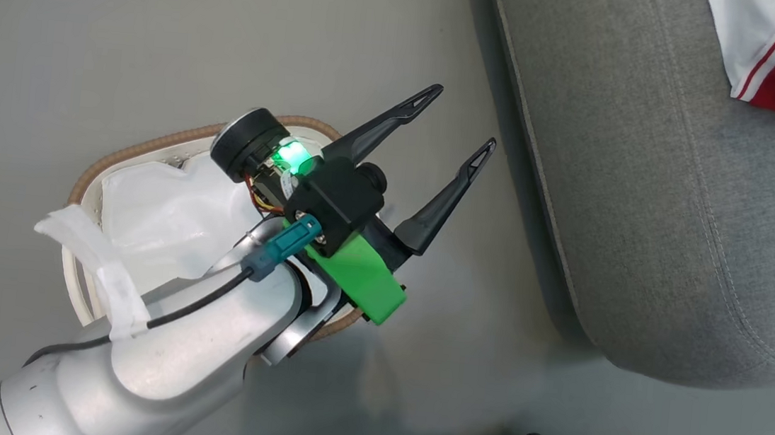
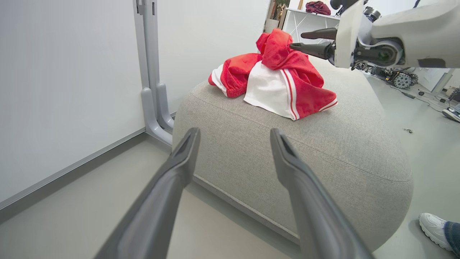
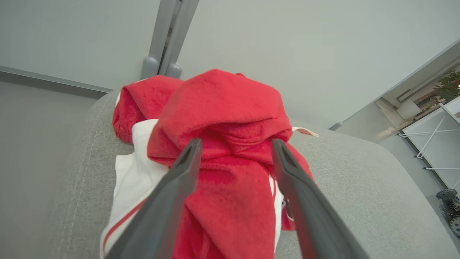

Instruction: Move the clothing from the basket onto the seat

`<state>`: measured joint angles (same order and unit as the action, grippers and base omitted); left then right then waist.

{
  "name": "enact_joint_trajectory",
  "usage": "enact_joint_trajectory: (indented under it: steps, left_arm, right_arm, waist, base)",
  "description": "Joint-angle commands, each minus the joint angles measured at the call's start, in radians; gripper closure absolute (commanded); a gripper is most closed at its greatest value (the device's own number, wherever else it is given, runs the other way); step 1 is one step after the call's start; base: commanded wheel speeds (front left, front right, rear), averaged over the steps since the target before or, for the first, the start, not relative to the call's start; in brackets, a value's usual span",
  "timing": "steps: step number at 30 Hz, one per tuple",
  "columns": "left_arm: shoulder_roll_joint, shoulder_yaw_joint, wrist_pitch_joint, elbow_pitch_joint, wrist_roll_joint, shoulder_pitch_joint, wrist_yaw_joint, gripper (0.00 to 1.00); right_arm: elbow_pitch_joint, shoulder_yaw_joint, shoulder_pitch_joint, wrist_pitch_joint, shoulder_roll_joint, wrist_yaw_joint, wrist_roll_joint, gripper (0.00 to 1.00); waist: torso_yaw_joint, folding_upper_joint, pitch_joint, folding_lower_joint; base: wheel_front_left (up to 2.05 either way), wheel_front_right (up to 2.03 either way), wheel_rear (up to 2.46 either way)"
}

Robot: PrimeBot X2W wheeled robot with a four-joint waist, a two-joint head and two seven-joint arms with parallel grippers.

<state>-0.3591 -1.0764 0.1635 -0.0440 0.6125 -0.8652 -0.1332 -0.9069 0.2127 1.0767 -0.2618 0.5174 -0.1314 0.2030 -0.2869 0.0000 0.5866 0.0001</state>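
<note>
— Where the pale grey floor (image 1: 92,40) meets the white wall (image 2: 54,90), what stands?
— The seat (image 2: 323,151). The basket (image 1: 145,148), with its white liner (image 1: 161,210), sits on the floor near it.
— And the clothing (image 2: 284,82)?
— Heaped on the seat's top, long axis across the left wrist view, striped white panel facing that camera.
— Grippers?
— Left gripper (image 1: 462,118) is spread past the basket's rim. Right gripper (image 3: 236,142) is spread at the heap.

Clothing (image 2: 276,82) on seat (image 2: 323,154), perhaps two pieces.

Robotics lab: bare grey floor (image 2: 72,223), white partition wall (image 2: 64,72), wheeled hardware (image 2: 400,80) lying about.
</note>
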Motion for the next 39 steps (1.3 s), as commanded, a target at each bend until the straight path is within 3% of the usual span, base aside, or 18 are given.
enact_joint_trajectory:
  steps: [1, 12, 18, 26, 39]
  left_arm:
    - [-0.006, 0.006, 0.013, -0.009, 0.006, 0.021, -0.008, 0.00]
    - [0.019, 0.059, 0.082, -0.094, 0.068, 0.105, -0.012, 0.00]
    - [0.037, 0.127, 0.101, -0.154, 0.104, 0.192, -0.022, 0.00]
    - [0.035, 0.317, 0.101, -0.182, 0.084, 0.354, -0.036, 0.00]
    - [0.054, 0.635, 0.101, -0.205, -0.016, 0.685, -0.003, 0.00]
  right_arm:
    - [0.025, 0.006, -0.031, -0.004, 0.007, 0.001, 0.012, 0.00]
    - [0.149, 0.058, -0.136, -0.005, 0.034, 0.001, 0.033, 0.00]
    - [0.176, 0.037, -0.182, -0.004, -0.012, 0.001, 0.064, 0.00]
    - [0.204, -0.061, -0.298, -0.005, -0.104, 0.001, 0.052, 0.00]
    - [0.419, -0.224, -0.628, -0.005, -0.369, 0.001, -0.096, 0.00]
  waist:
    - [-0.017, 0.0000, -0.033, -0.0001]
    - [0.024, 0.0000, -0.197, -0.0001]
    - [0.092, 0.0000, -0.298, -0.0001]
    - [0.198, 0.0000, -0.392, -0.0001]
    - [0.286, 0.0000, -0.533, -0.0001]
  base:
    - [0.00, 0.00, 0.00]
    - [0.00, 0.00, 0.00]
    - [0.00, 0.00, 0.00]
    - [0.00, 0.00, 0.00]
    - [0.00, 0.00, 0.00]
